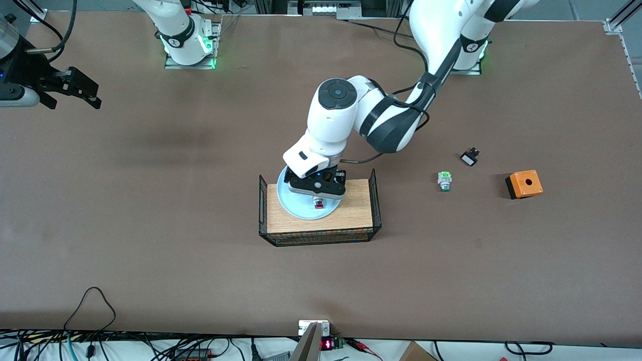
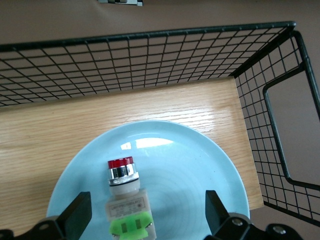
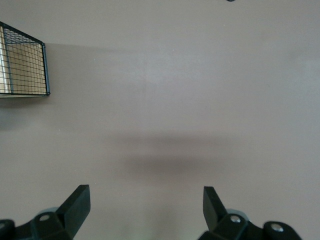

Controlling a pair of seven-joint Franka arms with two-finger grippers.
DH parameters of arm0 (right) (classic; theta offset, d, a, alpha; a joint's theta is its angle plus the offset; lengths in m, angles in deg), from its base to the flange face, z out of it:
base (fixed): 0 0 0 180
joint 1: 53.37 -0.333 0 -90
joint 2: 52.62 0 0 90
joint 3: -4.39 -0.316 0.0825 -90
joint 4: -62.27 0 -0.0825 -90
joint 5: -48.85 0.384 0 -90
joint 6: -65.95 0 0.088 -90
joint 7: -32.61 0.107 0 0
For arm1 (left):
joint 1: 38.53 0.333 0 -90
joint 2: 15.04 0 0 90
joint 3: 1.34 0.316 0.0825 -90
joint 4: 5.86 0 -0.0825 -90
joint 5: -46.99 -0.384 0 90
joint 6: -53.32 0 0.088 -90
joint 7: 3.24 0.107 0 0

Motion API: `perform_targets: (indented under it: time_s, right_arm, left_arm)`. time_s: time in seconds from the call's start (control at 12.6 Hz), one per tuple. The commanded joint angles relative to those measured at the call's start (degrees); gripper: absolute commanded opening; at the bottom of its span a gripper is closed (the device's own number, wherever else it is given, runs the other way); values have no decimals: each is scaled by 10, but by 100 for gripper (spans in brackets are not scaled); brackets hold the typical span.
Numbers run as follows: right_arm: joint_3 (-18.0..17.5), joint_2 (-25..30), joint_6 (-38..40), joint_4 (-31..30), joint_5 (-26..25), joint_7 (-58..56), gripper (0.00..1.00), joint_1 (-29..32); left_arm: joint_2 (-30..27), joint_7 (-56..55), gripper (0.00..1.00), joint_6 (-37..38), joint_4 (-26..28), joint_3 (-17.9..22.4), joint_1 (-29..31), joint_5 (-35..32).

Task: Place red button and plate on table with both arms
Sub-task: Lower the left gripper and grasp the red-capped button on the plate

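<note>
Two risks I see: my left tool (image 2: 145, 212), wide open over the red button (image 2: 125, 192), may knock this small red-capped switch sideways on the smooth pale blue plate (image 2: 210, 165), which lies on the rack (image 1: 351, 205). Right tool (image 3: 145, 207) waits open, holding nothing, over the counter (image 1: 150, 260) at nine o'clock.

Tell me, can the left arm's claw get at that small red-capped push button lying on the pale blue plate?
Probably yes: the left claw is open right over the red-capped button, fingers either side, nothing between.
</note>
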State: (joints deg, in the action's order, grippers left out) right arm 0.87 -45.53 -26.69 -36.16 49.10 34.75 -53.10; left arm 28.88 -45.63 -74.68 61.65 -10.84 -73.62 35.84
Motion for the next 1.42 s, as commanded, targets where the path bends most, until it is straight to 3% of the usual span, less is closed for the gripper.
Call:
perform_targets:
  time_s: [0.0,0.16,0.4,0.71,1.03,1.19,1.27,1.34]
  right_arm:
    - [23,-8,1,6,5,16,100,-29]
    - [26,-25,-16,10,3,15,100,-40]
    - [33,-72,-18,57,4,13,100,-47]
    - [32,-96,-18,85,4,13,100,-46]
    - [32,-89,-11,86,5,13,100,-46]
    - [31,-82,-10,98,9,10,100,-46]
    - [31,-81,-9,104,10,10,100,-46]
    - [32,-81,-4,107,10,10,100,-45]
  left_arm:
    - [4,-56,100,22,-10,7,-23,-68]
    - [3,-82,100,73,-5,7,-32,-85]
    - [5,-91,100,89,-4,6,-38,-99]
    - [12,-93,87,81,-4,6,-37,-100]
    - [17,-93,55,69,-5,6,-35,-98]
    - [15,-93,34,70,-5,5,-34,-97]
    - [13,-93,26,70,-6,5,-33,-97]
    - [12,-93,25,70,-6,5,-33,-96]
